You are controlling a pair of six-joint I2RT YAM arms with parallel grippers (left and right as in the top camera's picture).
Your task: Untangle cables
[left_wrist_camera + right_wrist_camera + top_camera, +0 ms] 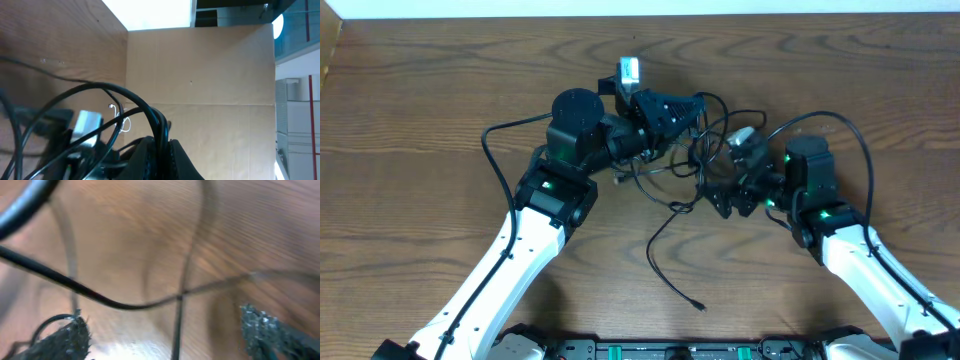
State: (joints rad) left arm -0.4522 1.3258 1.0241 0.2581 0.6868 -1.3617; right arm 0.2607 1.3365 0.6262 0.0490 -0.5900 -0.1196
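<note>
The cables (695,150) hang from my left gripper as a tangle of thin black cords over the middle of the table. One black tail (665,255) trails toward the front and ends in a small plug (700,306). My left gripper (688,112) is raised over the back of the tangle. In the left wrist view my left gripper (161,144) is shut on a bundle of black cords (155,117), and a thin white cord (121,119) loops behind them. My right gripper (720,195) is open low over the wood, and a black cord (179,327) runs between its fingers (70,339).
The wooden table (420,120) stretches out on all sides of the tangle. Thicker black arm wires (492,150) (860,150) arc out beside the left arm and over the right arm. A beige panel (210,90) stands at the right side of the table.
</note>
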